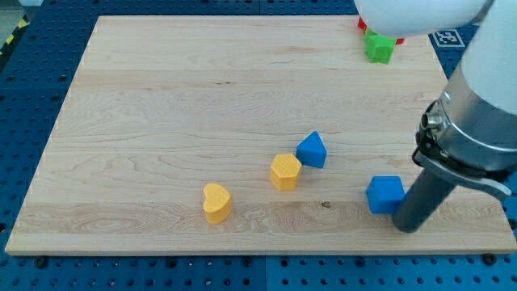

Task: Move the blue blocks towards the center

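Observation:
A blue cube (384,194) lies near the board's lower right. A blue triangular block (312,150) lies to its upper left, nearer the middle. My tip (407,227) rests on the board just to the right of the blue cube and slightly below it, touching or nearly touching its lower right corner. The rod rises to the view's right into the arm's grey and white body.
A yellow hexagonal block (285,171) sits against the blue triangle's lower left. A yellow heart block (216,202) lies further left. A green block (380,48) and part of a red block (363,23) sit at the top right, partly hidden by the arm. The wooden board (161,97) has its lower edge close to my tip.

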Robot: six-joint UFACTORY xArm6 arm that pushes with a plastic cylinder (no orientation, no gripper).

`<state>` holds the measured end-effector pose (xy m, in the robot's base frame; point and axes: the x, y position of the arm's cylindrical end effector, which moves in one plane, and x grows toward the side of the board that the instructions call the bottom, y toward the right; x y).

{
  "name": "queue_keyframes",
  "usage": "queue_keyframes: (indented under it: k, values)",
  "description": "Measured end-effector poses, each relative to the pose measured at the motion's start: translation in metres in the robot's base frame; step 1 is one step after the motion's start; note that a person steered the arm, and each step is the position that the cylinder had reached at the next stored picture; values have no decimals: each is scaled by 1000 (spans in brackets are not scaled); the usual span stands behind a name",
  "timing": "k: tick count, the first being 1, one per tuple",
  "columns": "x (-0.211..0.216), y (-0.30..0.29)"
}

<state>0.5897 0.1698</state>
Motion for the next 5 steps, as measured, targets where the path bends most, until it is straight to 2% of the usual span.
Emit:
queue_keyframes:
  k: [1,4,5]
  values:
    - [-25,0]
    - [-34,0]
    - [-38,-25]
